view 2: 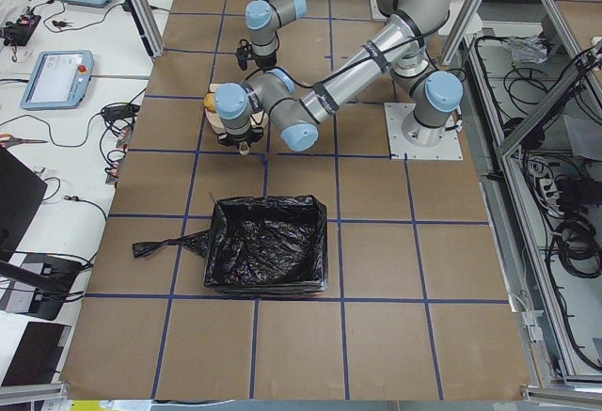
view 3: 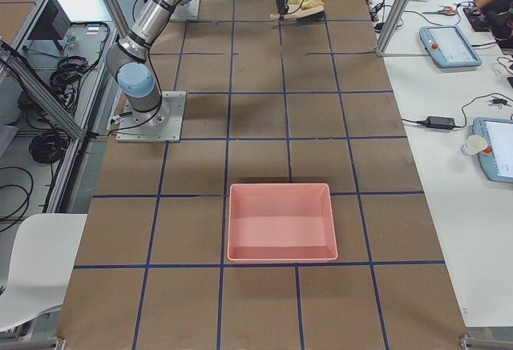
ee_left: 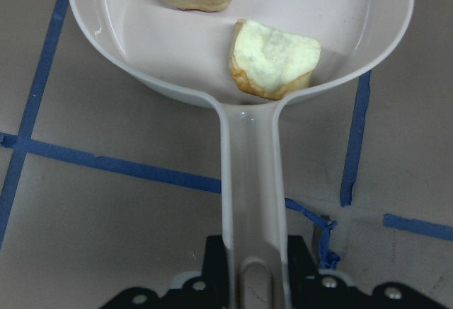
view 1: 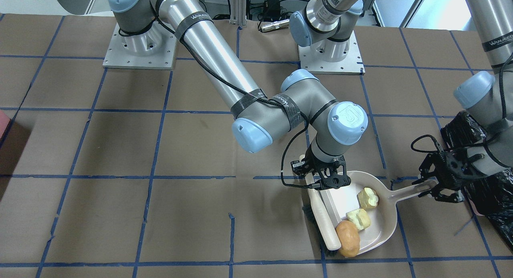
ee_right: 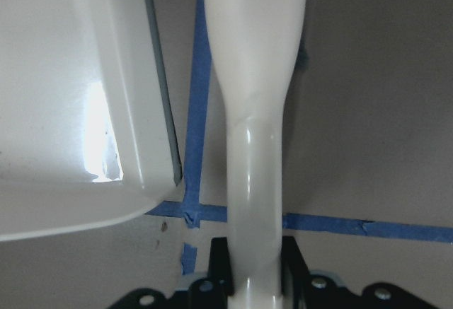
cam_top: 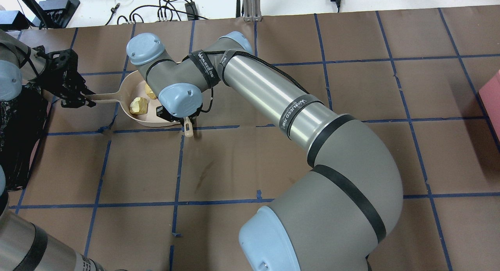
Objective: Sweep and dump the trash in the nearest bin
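A cream dustpan (view 1: 378, 230) lies flat on the table. Two golden bread chunks (view 1: 368, 198) (view 1: 358, 218) lie inside it, and the tan potato lump (view 1: 348, 238) sits at its open lip. My left gripper (view 1: 429, 188) is shut on the dustpan handle (ee_left: 251, 203), next to the black-bagged bin (view 1: 495, 190). My right gripper (view 1: 324, 178) is shut on the cream brush handle (ee_right: 255, 146). The brush (view 1: 325, 224) lies along the pan's mouth, against the potato. The left wrist view shows both chunks (ee_left: 274, 58) in the pan.
The black-bagged bin (view 2: 268, 256) stands at the table's end on my left, just beside the left gripper. A pink bin without a bag (view 3: 280, 220) stands at the far opposite end. My right arm (cam_top: 273, 95) reaches across the table's middle.
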You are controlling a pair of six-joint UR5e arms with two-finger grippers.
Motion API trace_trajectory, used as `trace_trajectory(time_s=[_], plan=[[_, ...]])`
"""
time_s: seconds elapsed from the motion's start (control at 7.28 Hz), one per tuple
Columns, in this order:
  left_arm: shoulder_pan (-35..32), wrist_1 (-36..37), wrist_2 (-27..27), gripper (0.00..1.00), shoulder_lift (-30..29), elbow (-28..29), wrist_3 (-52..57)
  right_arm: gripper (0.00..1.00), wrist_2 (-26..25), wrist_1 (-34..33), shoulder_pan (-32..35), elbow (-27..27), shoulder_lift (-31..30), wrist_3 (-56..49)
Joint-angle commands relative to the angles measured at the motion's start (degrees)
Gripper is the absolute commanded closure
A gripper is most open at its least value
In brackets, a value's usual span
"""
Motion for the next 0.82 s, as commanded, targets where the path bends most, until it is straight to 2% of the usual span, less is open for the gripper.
trace_trajectory(time_s=[0.0, 0.27, 0.41, 0.69], plan=[[0.04, 0.07, 0.0, 0.99, 0.23, 0.0, 0.01, 0.97, -0.05, -2.71, 0.05, -0.09, 1.22, -7.87], [0.13, -0.01, -0.96, 0.99, 0.32, -0.17, 0.97, 0.97, -0.13, -2.64, -0.04, -0.26, 1.23, -12.72], [0.74, -0.28, -4.97, 0.99, 0.15, -0.44, 1.06, 0.96, -0.13, 2.06, -0.21, -0.26, 0.27, -12.92], [1.18, -0.19, -5.97, 0.99, 0.15, -1.31, 1.24, 0.96, -0.05, 4.4, -0.12, -0.35, -0.36, -13.27]])
